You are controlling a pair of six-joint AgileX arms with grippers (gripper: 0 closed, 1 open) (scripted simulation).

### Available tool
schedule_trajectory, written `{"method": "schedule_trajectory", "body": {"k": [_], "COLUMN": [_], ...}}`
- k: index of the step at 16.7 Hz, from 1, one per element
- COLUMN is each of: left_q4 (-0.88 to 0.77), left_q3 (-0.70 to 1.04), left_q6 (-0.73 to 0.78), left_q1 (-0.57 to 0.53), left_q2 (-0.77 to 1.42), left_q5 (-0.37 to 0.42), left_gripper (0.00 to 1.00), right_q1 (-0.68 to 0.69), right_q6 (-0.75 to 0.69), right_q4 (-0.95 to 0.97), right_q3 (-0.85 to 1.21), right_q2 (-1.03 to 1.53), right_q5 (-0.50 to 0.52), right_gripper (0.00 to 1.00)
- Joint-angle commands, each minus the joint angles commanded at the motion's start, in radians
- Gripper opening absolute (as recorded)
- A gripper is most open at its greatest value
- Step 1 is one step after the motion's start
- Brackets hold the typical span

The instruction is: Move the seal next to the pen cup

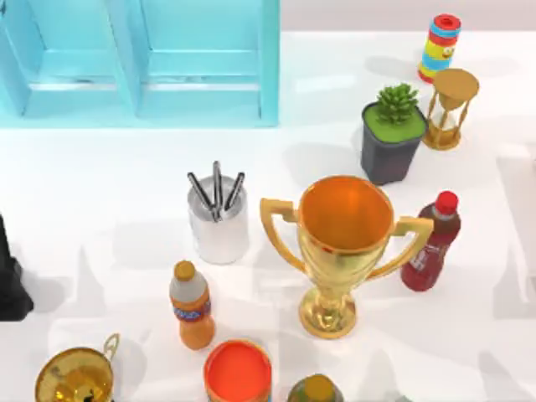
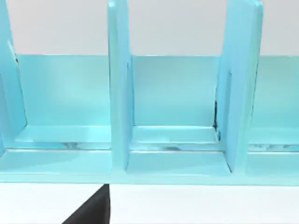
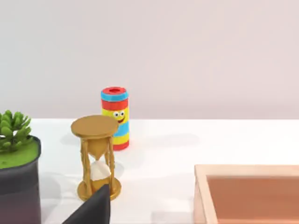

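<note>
Two risks faced you: the pen cup (image 1: 218, 224) stood hemmed in by the orange bottle (image 1: 192, 306) and the gold trophy (image 1: 343, 251), so a careless reach could have toppled either. Where the seal sat could not be made out. The left gripper (image 2: 91, 211) and right gripper (image 3: 93, 209) were cut-off dark slivers; spread or pressed together, you couldn't tell

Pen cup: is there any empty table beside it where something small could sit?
Yes. Left of the pen cup, bare table runs to the dark arm at the left edge, and more lies behind it, up to the blue shelf. Its right is tight: the gold trophy stands close. In front, the orange bottle and orange-red cup crowd.
</note>
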Motion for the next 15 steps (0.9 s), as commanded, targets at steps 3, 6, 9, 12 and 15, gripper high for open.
{"method": "schedule_trajectory", "body": {"k": [3, 6, 9, 12, 15], "left_q4": [-0.011, -0.099, -0.253, -0.447, -0.660], "left_q3": [0.011, 0.102, 0.268, 0.480, 0.709], "left_q6": [0.001, 0.011, 0.029, 0.051, 0.075], "left_q1": [0.001, 0.010, 0.024, 0.043, 0.064], "left_q2": [0.011, 0.107, 0.297, 0.553, 0.840], "left_q5": [0.000, 0.000, 0.000, 0.000, 0.000], "left_gripper": [1.00, 1.00, 1.00, 1.00, 1.00], "right_q1": [0.000, 0.000, 0.000, 0.000, 0.000], "right_q6": [0.000, 0.000, 0.000, 0.000, 0.000], "right_q4": [0.000, 0.000, 0.000, 0.000, 0.000], "right_q3": [0.000, 0.000, 0.000, 0.000, 0.000], "right_q2": [0.000, 0.000, 0.000, 0.000, 0.000], "right_q5": [0.000, 0.000, 0.000, 0.000, 0.000], "right_gripper": [1.00, 1.00, 1.00, 1.00, 1.00]}}
